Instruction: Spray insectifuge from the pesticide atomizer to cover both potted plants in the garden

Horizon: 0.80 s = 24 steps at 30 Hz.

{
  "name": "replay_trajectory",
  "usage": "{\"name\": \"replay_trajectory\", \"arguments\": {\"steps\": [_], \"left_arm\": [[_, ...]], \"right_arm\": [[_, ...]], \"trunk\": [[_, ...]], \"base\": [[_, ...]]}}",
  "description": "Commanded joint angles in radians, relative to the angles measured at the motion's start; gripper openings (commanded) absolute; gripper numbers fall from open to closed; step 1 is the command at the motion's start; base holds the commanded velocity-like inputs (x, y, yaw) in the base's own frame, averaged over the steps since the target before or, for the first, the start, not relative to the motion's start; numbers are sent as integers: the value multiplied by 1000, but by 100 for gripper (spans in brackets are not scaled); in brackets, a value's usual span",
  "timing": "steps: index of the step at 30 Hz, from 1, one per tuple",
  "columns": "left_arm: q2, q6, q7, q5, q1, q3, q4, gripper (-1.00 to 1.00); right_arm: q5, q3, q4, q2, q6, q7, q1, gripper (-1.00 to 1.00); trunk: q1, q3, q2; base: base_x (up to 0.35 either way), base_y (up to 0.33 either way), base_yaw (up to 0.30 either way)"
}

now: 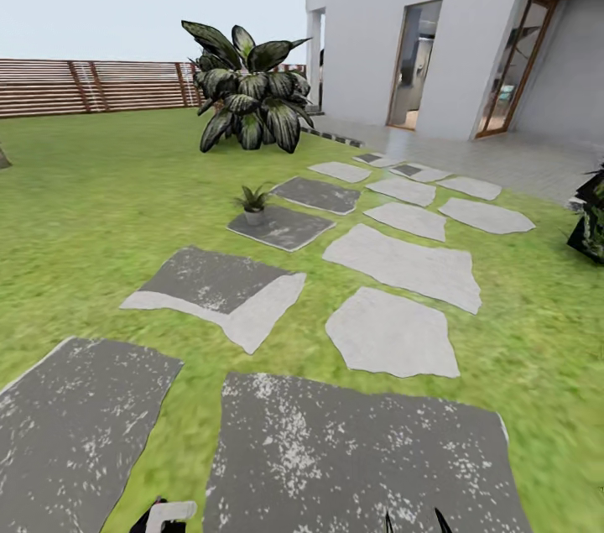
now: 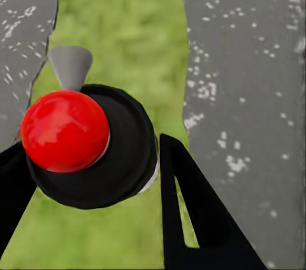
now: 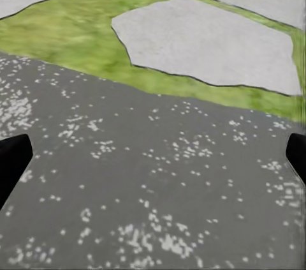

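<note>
While the left gripper (image 2: 95, 174) clamps the pesticide atomizer (image 2: 89, 149) round its slim, rigid, likely light body, a potted plant (image 1: 252, 204) waits at eleven o'clock; the right gripper (image 3: 153, 155) hangs spread, empty.

Left fingers (image 2: 191, 212): matte black, flat wedge-shaped blades — one is a broad triangle with a narrow triangular opening through it, the other a dark sliver.
Right fingers (image 3: 13, 161): plain black, blunt squared tips, no markings.
Head view, above the dark stone (image 1: 352, 466): two thin black pointed tips (image 1: 442, 521) — right fingers; a black-and-white piece marks the left.
</note>
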Motion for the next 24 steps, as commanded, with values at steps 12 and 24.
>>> {"name": "replay_trajectory", "arguments": {"steps": [12,24], "left_arm": [[1,-3,2,10,0,-9,0,-100],[2,-3,2,10,0,-9,0,-100]], "right_arm": [[11,-8,1,0,-2,-4,-1,100],[11,-8,1,0,-2,-4,-1,100]], "trunk": [[0,-1,0],[0,-1,0]], "base": [[331,0,-283],[331,0,-280]]}}
